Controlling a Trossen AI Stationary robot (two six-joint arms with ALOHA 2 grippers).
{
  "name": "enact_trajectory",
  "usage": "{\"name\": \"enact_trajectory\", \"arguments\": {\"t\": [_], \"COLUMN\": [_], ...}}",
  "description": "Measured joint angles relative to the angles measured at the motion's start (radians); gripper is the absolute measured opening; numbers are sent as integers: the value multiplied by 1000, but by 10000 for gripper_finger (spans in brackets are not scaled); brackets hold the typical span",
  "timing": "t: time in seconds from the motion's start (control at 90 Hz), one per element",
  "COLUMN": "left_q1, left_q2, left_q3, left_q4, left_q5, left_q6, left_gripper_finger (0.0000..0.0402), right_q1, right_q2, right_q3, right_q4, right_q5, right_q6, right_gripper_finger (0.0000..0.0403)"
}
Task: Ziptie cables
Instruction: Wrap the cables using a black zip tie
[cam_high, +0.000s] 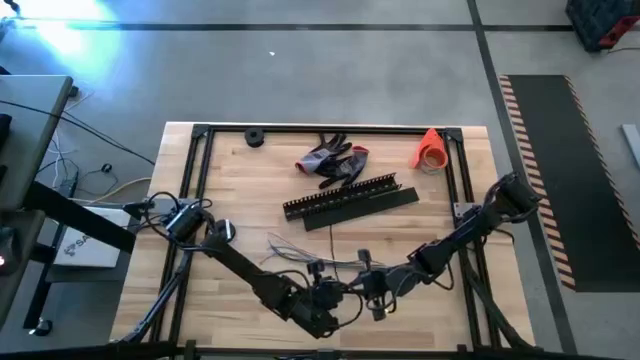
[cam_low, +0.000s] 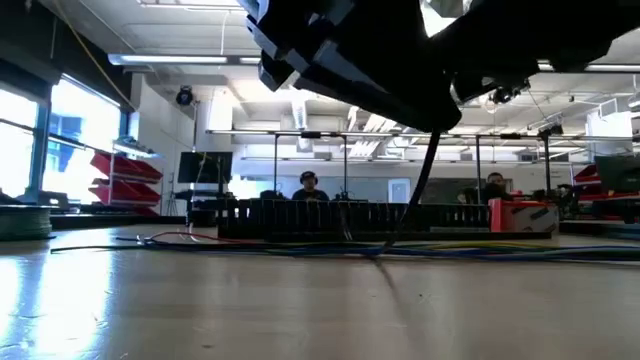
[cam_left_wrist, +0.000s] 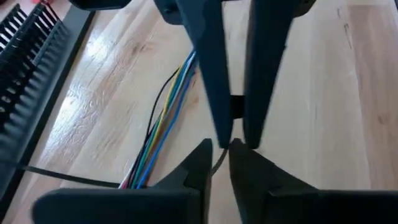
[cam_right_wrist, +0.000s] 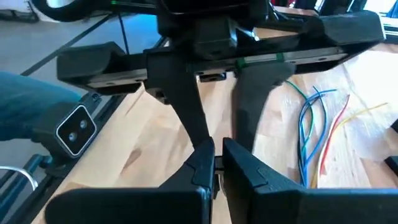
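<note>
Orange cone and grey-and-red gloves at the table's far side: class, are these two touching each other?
Apart. The high view shows a clear stretch of bare table between the orange cone and the gloves.

We see a grey concrete floor (cam_high: 330, 70) with a hazard-striped mat (cam_high: 570, 170); bright windows (cam_low: 60, 130) beside red bins (cam_low: 125, 175); ceiling strip lights (cam_low: 180, 60); two seated people (cam_low: 308, 183) far behind.
</note>
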Motion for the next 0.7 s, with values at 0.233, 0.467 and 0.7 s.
{"name": "enact_trajectory", "arguments": {"t": [0.233,0.467,0.7], "left_q1": [-10,-18,-20], "left_q2": [0,0,0], "left_q3": [0,-8,-8], "left_q4": [-1,5,5], "left_q5": [-82,-99,-115], "left_q6": [-17,-18,-20], "left_gripper_finger": [83,11,1], "right_q1": [0,-2,-3], "right_q2": [-1,-1,-1], "right_q3": [0,0,0], "right_q4": [1,0,29], "right_q5": [1,27,27], "right_q6": [1,7,7], "right_gripper_finger": [1,0,0]}}
